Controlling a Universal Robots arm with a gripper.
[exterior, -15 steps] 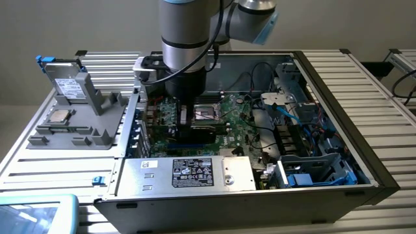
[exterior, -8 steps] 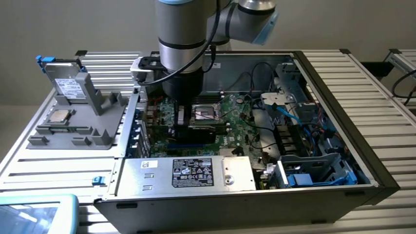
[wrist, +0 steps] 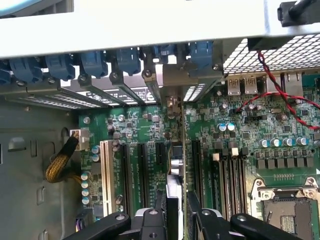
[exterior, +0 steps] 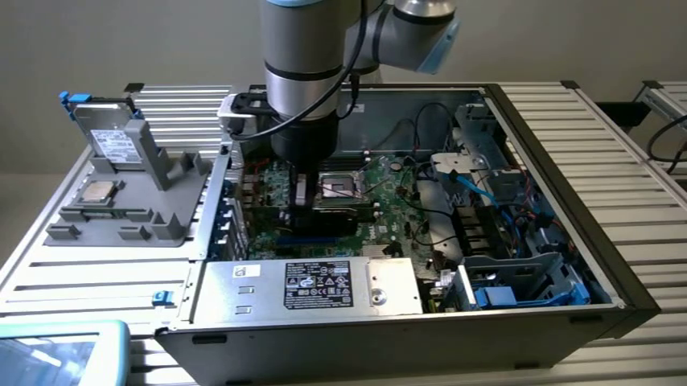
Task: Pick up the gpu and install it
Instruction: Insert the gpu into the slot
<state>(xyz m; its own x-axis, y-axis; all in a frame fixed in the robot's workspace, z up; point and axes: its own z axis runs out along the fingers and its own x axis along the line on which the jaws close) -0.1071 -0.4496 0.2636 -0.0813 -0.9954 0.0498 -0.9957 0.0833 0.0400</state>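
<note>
The black two-fingered tool [wrist: 172, 220] is partly closed on the gpu [wrist: 173, 197], a thin card with a silver bracket seen edge-on, held upright over the black slots of the green motherboard [wrist: 220, 135] inside the open grey computer case [exterior: 558, 241]. Slight misalignment risks jamming its edge beside the slot, or catching its bracket on the case's rear wall.
</note>
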